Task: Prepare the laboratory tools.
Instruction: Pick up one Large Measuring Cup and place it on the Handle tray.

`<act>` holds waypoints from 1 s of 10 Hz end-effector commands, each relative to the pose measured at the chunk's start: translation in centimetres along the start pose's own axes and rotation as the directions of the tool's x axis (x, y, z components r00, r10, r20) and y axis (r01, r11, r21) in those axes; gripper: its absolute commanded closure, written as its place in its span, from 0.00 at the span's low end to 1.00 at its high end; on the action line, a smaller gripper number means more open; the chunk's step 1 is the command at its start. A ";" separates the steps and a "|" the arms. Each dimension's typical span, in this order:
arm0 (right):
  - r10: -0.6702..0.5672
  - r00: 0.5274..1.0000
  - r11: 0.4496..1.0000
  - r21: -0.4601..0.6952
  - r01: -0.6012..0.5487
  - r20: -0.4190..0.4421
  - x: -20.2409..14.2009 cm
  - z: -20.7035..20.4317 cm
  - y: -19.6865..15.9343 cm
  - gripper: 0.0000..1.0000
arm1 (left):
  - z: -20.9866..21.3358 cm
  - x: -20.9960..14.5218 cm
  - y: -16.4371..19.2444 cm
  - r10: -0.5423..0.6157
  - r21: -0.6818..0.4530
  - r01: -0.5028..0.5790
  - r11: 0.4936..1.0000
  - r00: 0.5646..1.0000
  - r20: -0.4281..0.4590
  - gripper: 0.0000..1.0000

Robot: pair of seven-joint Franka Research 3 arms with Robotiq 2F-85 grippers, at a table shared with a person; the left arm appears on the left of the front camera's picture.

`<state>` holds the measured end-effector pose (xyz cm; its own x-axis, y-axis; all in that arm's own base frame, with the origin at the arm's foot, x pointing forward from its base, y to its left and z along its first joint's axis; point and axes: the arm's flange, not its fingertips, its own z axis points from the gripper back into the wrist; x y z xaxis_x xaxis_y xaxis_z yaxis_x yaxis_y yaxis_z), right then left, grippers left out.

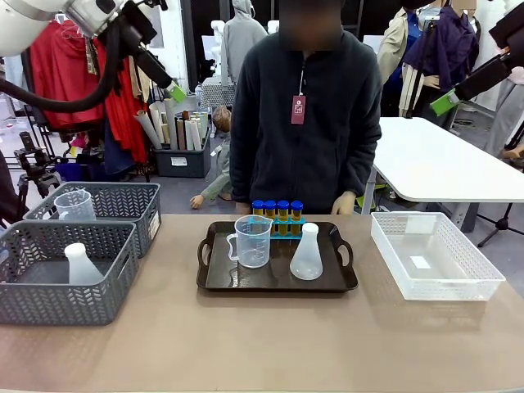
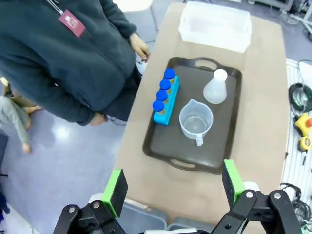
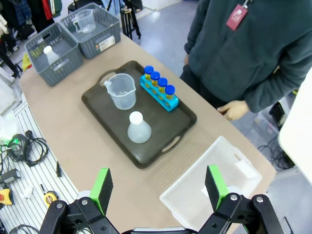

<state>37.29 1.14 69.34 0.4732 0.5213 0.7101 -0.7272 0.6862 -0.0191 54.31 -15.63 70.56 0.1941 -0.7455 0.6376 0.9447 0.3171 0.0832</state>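
- Tray (image 1: 214, 281): dark, w/ handle cut-outs, mid-table, nearer the person's edge.
- Beaker (image 1: 251, 241): clear, w/ handle, upright on tray, robot's-left half; handle faces robot's left.
- Flask (image 1: 307, 255): whitish, cone-shaped, upright on tray just beside beaker, robot's-right half. Not touching it.
- Four tubes (image 1: 277, 214): amber fill, blue caps, in a row in a blue rack (image 2: 164, 107) along tray's far edge, behind beaker & flask.
- Left claw (image 2: 173, 185): spread wide, nothing between the green pads; held high above the table's left end, looking down at tray.
- Right claw (image 3: 158, 187): spread wide too, empty; high above the right end, over the white bin.
- Person (image 1: 304, 115): dark fleece, tag on a cord, standing at far edge right behind the tubes. One hand (image 1: 344, 202) by the table edge, close to tray's far right corner.
- Two grey baskets (image 1: 57, 274) at robot's left end, side by side, well apart from tray. Near one holds a 2nd flask (image 1: 80, 265), far one a 2nd beaker (image 1: 74, 205).
- White mesh bin (image 1: 434, 255): robot's right of tray; one small white slip lying on its floor.
- Nothing on the bare tabletop (image 1: 262, 344) btw the robot's side & tray; beaker & flask stand in front of the tubes from that side.
- Cables & tools on a white slatted surface at table's near side, seen in both wrist views.
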 end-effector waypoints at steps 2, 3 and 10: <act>0.005 1.000 1.000 0.014 -0.005 0.011 0.0 0.1 0.0 0.00 | -0.4 0.0 0.1 -0.040 0.037 0.041 0.998 0.999 -0.021 0.00; 0.005 1.000 1.000 0.014 -0.005 0.011 0.0 0.1 0.0 0.00 | -0.5 0.0 0.2 -0.035 0.044 0.036 0.998 0.999 -0.021 0.00; 0.005 1.000 1.000 0.014 -0.005 0.011 0.0 0.1 0.0 0.00 | -0.4 0.3 0.2 -0.018 0.028 0.019 0.999 1.000 -0.013 0.00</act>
<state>37.29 1.14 69.34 0.4732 0.5213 0.7101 -0.7272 0.6862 -0.0192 54.83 -16.08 70.24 0.1800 -0.7622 0.6218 0.9392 0.3211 0.1218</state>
